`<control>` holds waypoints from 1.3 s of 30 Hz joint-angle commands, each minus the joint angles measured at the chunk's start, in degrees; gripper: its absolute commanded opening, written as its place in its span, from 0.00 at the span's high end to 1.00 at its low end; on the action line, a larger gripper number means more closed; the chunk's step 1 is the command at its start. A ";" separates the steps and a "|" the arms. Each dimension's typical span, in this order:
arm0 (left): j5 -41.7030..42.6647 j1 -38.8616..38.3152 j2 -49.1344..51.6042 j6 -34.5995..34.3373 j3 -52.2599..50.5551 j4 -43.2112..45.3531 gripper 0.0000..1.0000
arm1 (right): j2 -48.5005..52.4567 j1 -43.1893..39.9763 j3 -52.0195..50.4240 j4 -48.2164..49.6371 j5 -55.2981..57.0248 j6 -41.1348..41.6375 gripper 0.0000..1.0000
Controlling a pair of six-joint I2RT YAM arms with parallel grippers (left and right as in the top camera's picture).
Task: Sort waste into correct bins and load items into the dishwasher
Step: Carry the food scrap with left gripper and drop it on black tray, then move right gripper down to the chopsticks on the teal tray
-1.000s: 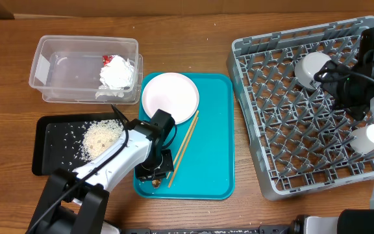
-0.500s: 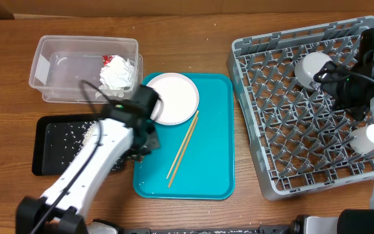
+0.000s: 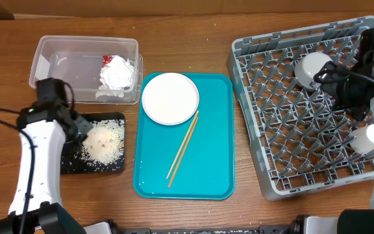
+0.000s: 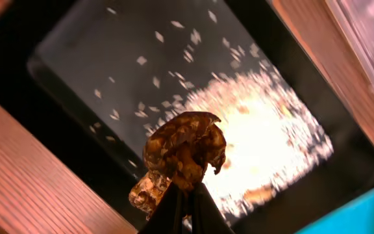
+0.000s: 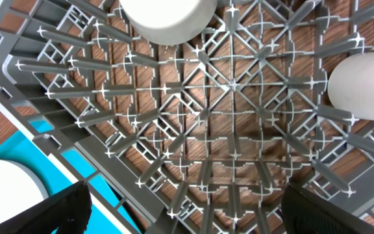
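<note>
My left gripper (image 4: 187,195) is shut on a brown food bit (image 4: 186,146) and holds it above the black tray (image 4: 96,52), beside the heap of rice (image 4: 265,130). Overhead, this gripper (image 3: 82,127) is over the black tray's (image 3: 96,166) left part. The clear tub (image 3: 57,71) holds the white napkin with a red scrap (image 3: 117,75). The plate (image 3: 170,97) and chopsticks (image 3: 183,148) lie on the teal tray (image 3: 213,162). My right gripper (image 5: 187,218) is open and empty above the grey dish rack (image 5: 232,84), which holds a white bowl (image 5: 167,16) and a cup (image 5: 362,84).
The dish rack (image 3: 291,130) fills the right side of the table, with the bowl (image 3: 311,67) at the back and the cup (image 3: 365,138) at its right wall. The clear tub stands just behind the black tray. Bare wood lies along the far edge.
My left arm has swung left from the teal tray's front corner to over the black tray, carrying the brown food bit. The right arm has not moved.
</note>
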 commanded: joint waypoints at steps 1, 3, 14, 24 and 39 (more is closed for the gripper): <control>-4.02 2.97 2.54 1.18 0.42 1.62 0.96 | -0.04 -0.11 0.31 0.22 -0.33 -0.17 0.04; -6.38 2.97 4.02 1.16 0.39 2.27 0.96 | -0.04 -0.11 0.31 0.17 -0.33 -0.17 0.04; -8.46 2.97 13.49 1.16 0.42 5.05 0.92 | -0.04 -0.11 0.31 -0.44 -0.33 -0.20 0.04; -7.30 2.97 15.50 4.96 2.03 4.48 0.59 | -0.04 -0.11 0.31 -0.59 -0.31 -0.20 0.04; 16.79 -0.11 3.10 19.47 16.41 -11.30 0.41 | -0.07 5.25 0.31 1.42 -12.55 -8.15 0.04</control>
